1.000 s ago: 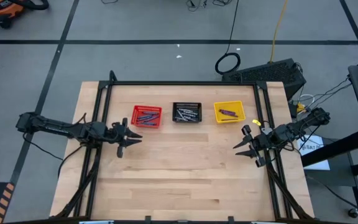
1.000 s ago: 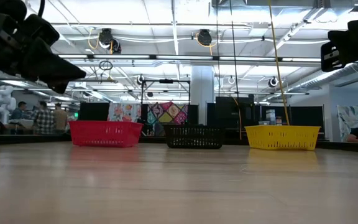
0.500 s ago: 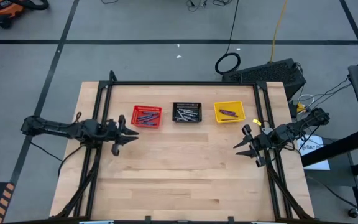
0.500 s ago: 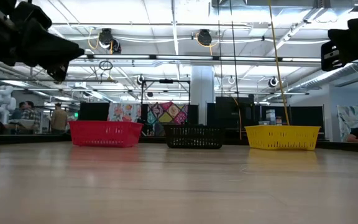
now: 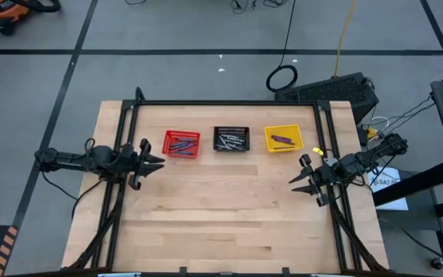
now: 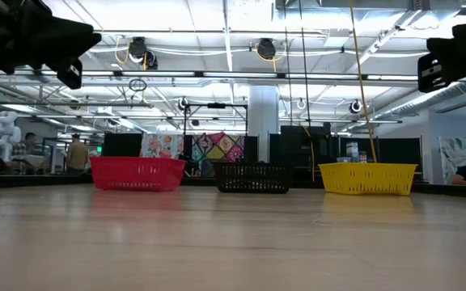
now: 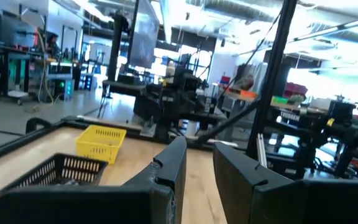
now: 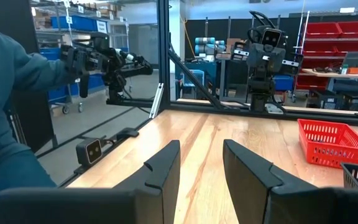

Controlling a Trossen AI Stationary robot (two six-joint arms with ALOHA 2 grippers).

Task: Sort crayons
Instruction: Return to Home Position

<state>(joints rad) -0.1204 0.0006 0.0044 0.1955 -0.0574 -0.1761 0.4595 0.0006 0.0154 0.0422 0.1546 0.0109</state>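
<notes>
While crayons (image 5: 181, 143) lie in three baskets (image 5: 268, 139), left hand (image 5: 154, 162) and right hand (image 5: 301, 181) hover open, empty, above the worktop (image 5: 229, 211).

Red basket (image 6: 137, 173) held blue crayons (image 5: 181, 143), black basket (image 6: 252, 177) grey-silver crayons (image 5: 229, 140), yellow basket (image 6: 368, 179) maroon crayons (image 5: 281, 138), baskets all lattice-walled; table (image 5: 229, 223) was pale, plank-striped wood

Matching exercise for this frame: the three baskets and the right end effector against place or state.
1. red square plastic basket
2. black square plastic basket
3. yellow square plastic basket
4. right end effector

A. middle of the row
B. open, over the wooden table's right side
C. row end nearest the left end effector
D. row end nearest the right end effector

Pairs: 1-C, 2-A, 3-D, 4-B
</notes>
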